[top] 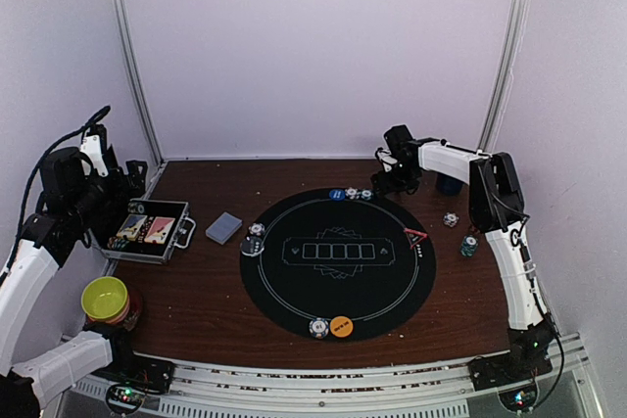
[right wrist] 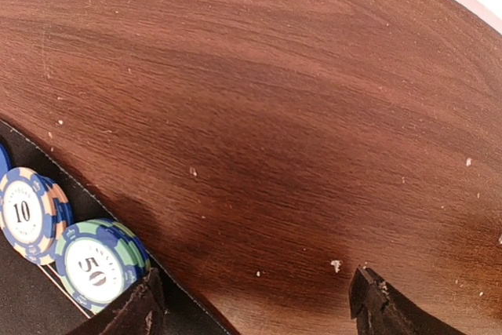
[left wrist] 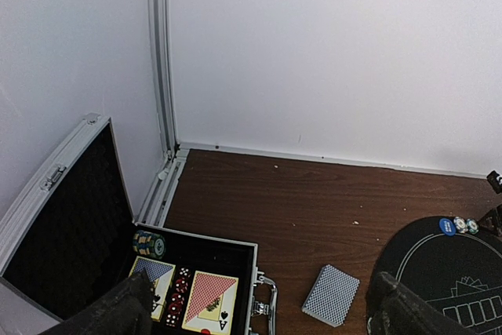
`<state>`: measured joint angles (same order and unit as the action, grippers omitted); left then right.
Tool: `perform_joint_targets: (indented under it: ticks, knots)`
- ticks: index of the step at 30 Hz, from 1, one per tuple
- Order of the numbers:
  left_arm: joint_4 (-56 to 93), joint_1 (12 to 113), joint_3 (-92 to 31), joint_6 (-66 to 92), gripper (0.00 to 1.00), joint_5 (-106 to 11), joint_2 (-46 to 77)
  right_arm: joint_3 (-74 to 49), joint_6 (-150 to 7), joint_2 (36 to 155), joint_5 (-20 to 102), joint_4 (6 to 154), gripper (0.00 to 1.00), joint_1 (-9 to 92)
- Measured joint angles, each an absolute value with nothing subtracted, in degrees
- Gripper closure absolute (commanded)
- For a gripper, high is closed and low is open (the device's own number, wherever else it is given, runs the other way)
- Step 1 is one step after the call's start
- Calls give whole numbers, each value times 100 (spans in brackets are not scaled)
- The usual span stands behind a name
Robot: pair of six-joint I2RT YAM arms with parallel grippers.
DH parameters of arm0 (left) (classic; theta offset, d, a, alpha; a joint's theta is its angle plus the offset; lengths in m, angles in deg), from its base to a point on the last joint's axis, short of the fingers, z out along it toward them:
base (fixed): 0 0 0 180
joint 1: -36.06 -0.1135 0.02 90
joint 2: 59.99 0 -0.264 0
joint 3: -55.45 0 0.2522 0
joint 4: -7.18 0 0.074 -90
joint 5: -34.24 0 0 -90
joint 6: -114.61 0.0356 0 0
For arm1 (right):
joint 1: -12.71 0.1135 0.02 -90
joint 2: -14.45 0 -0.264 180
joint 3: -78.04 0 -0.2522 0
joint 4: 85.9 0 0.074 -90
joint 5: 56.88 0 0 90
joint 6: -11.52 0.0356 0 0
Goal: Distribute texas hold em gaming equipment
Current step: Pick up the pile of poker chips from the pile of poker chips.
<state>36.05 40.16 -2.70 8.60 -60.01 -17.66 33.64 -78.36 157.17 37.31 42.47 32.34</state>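
A grey-blue-backed card deck (top: 223, 228) (left wrist: 331, 295) lies on the wood left of the round black mat (top: 338, 286). On the mat's rim lie striped chips (top: 257, 230), another chip (top: 319, 328), an orange button (top: 341, 325), a blue button (top: 336, 194) and a red triangle marker (top: 414, 235). Two chip stacks (top: 450, 219) sit off the mat at the right. My left gripper (top: 125, 199) (left wrist: 259, 321) hangs open above the open case (left wrist: 210, 296), holding nothing. My right gripper (top: 390, 183) (right wrist: 255, 307) is open over bare wood beside the "10" chip (right wrist: 23, 211) and the "50" chip (right wrist: 94, 264).
The aluminium case (top: 150, 230) holds two card packs, red dice and a chip stack (left wrist: 149, 243); its lid stands up at the left. A yellow-green bowl (top: 105, 299) sits at the near left. A dark blue cup (top: 449, 183) stands behind the right arm. White walls close the back.
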Motion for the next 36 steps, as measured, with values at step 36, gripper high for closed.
perform_joint_targets:
  ticks: [36]
  knots:
    - [3605, 4012, -267, 860, 2, -6006, -1727, -2854, -9866, 10014, 4433, 4330, 12, 1326]
